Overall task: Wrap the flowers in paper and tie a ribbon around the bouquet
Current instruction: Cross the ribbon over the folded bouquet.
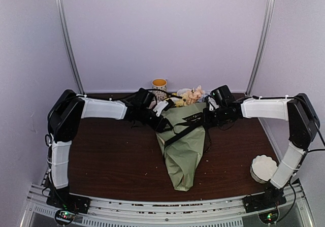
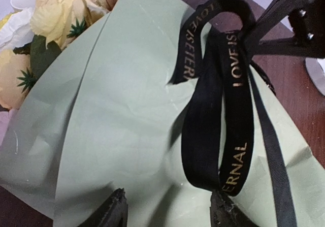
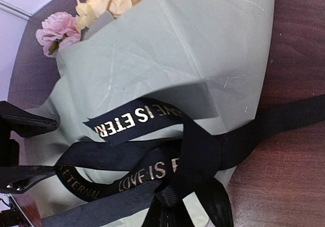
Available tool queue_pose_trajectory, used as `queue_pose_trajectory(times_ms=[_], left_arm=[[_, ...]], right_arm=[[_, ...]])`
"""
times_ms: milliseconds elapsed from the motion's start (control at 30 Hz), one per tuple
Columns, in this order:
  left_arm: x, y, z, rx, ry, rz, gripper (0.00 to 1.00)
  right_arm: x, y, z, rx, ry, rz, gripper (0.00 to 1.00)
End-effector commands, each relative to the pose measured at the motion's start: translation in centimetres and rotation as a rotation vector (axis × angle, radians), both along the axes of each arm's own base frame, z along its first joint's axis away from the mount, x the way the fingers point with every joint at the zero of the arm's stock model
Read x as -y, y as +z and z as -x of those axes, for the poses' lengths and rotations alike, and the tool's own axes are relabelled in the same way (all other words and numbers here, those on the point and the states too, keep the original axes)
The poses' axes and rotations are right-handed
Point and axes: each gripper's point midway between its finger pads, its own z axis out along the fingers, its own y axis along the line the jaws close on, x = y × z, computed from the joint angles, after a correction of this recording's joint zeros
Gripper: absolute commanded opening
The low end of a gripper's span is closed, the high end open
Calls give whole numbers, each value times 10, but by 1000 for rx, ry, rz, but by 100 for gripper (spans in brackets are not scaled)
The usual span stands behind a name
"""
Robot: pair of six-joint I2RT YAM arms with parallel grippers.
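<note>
The flowers [image 1: 192, 95] lie wrapped in the sage-green paper [image 1: 183, 156] at the table's middle, blooms toward the back. The black ribbon [image 1: 183, 132] with gold lettering crosses the wrap in loose loops. My left gripper [image 2: 170, 212] hovers open over the paper [image 2: 117, 125]. A hanging ribbon loop [image 2: 213, 110] brushes its right fingertip [image 2: 223, 212], and nothing sits between the fingers. My right gripper [image 1: 207, 116] is shut on the ribbon's gathered strands [image 3: 172, 201] at the wrap's right side, its fingertips hidden under them. A free lettered tail [image 3: 132, 120] lies on the paper [image 3: 203, 44].
A yellow mug [image 1: 159, 85] stands at the back behind the flowers. A white scalloped round stack [image 1: 264, 167] sits near the right arm's base. Dark wooden tabletop [image 1: 111, 156] lies on both sides of the bouquet, with walls close around.
</note>
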Motion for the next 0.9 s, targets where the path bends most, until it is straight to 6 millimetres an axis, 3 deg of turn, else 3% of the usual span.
queue_pose_trajectory(times_ms=[0,333,433,533,733,867], left_arm=[[17,17,-1,35,-41,56,62],[35,16,3,11,-99,77,73],[36,5,-6,20,-62,18,73],[30,-16,-20,24,-9,-69,58],[23,-19,-21,54,12,-78,0],[7,-16,-18,85,55,-91,0]], right_arm=[[2,-7,-7,-1,-11,42,0],[-1,-8,-7,-6,2,34,0],[-3,-4,-8,-2,10,27,0],[-7,6,-10,10,24,14,0],[-2,33,-24,57,7,5,0],[8,43,-42,74,-25,12,0]])
